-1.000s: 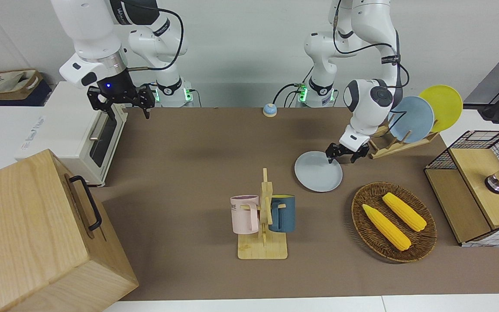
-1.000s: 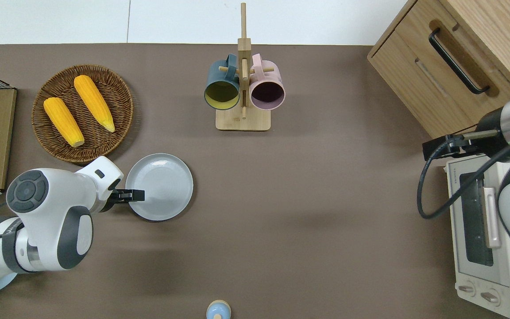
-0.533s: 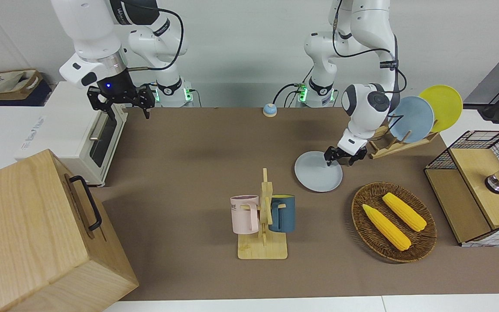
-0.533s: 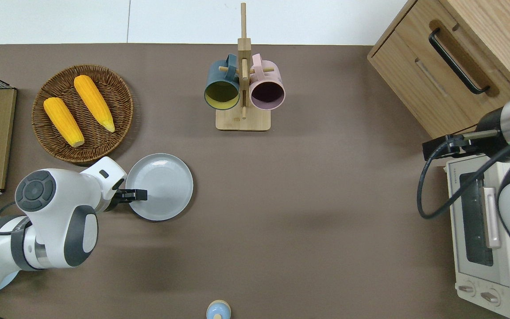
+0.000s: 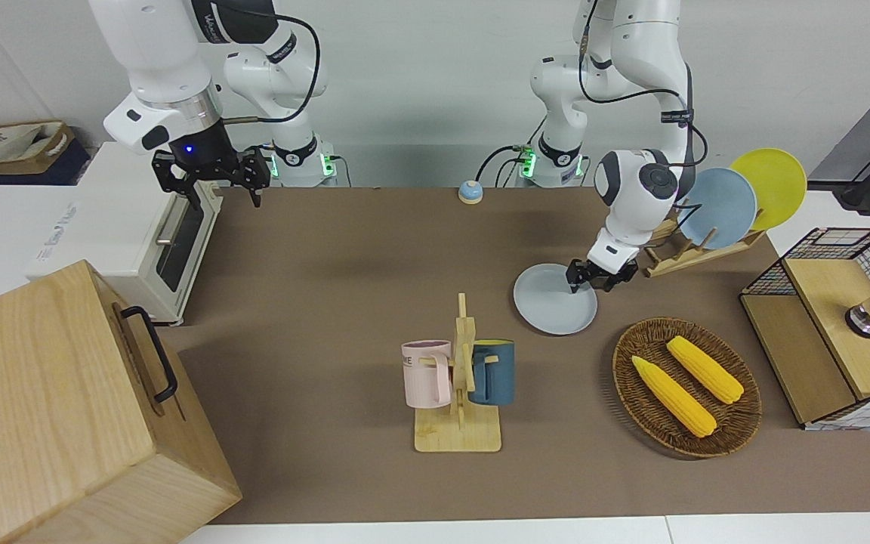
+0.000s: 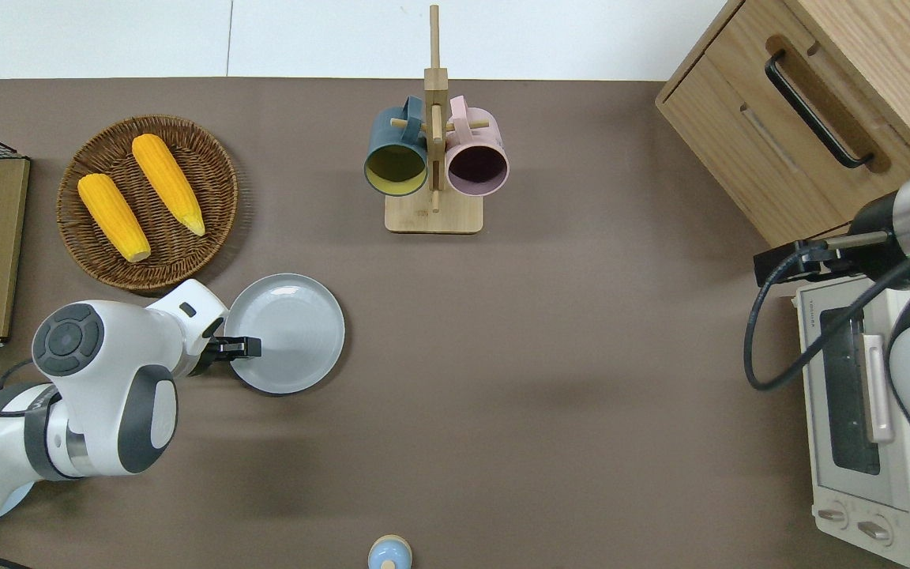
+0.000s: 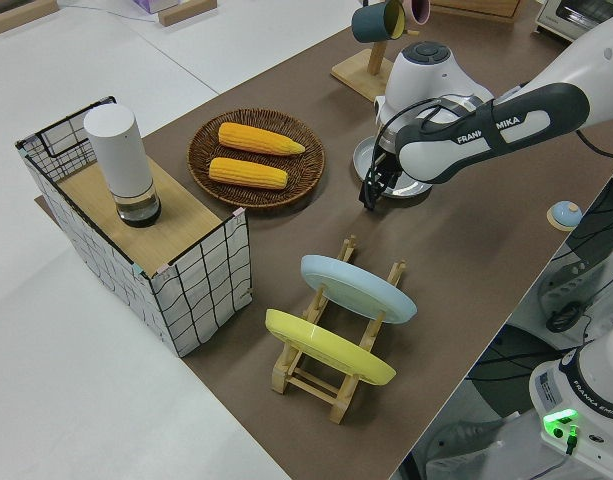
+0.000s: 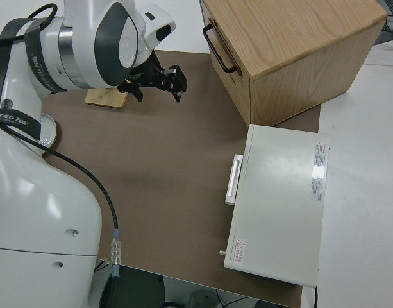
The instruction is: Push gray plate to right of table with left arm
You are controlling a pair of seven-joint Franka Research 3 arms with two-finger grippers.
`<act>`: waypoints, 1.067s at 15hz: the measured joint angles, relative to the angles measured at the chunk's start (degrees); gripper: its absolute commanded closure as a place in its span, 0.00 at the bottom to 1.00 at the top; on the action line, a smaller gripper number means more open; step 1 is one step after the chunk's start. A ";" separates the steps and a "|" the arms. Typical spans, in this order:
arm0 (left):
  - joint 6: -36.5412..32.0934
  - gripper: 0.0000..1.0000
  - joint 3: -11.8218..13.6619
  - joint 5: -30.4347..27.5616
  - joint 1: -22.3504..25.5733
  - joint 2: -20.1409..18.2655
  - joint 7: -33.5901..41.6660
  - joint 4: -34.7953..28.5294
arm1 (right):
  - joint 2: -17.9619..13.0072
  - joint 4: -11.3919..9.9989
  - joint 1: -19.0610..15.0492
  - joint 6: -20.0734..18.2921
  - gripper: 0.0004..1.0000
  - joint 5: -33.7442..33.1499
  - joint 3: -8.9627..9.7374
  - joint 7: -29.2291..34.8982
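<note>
The round pale gray plate (image 6: 289,332) looks smooth and faintly glossy on the matte brown table (image 6: 550,379), near a rough woven wicker basket (image 6: 206,170) and a bare light-wood mug rack (image 6: 434,213).

A plain pale gray wall (image 5: 420,68) rises along the robots' edge of the brown tabletop (image 5: 344,302), evenly lit. White surfaces border the tabletop (image 6: 329,35). Near the wall, at the right arm's end, an open cardboard box (image 5: 8,143) sits low beside a dark blue item.
</note>
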 measured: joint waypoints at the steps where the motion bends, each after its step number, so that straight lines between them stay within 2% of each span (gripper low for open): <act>1: 0.00 0.50 -0.04 0.00 -0.01 0.00 0.00 0.00 | 0.00 0.00 0.00 0.00 0.02 0.00 0.00 0.00; 8: 0.13 0.98 -0.26 -0.09 -0.08 -0.29 -0.04 0.22 | 0.00 0.00 0.00 0.00 0.02 0.00 0.00 0.00; 16: 0.29 1.00 -0.33 -0.63 -0.56 -0.73 -0.19 0.56 | 0.00 0.00 0.00 0.00 0.02 0.00 0.00 0.00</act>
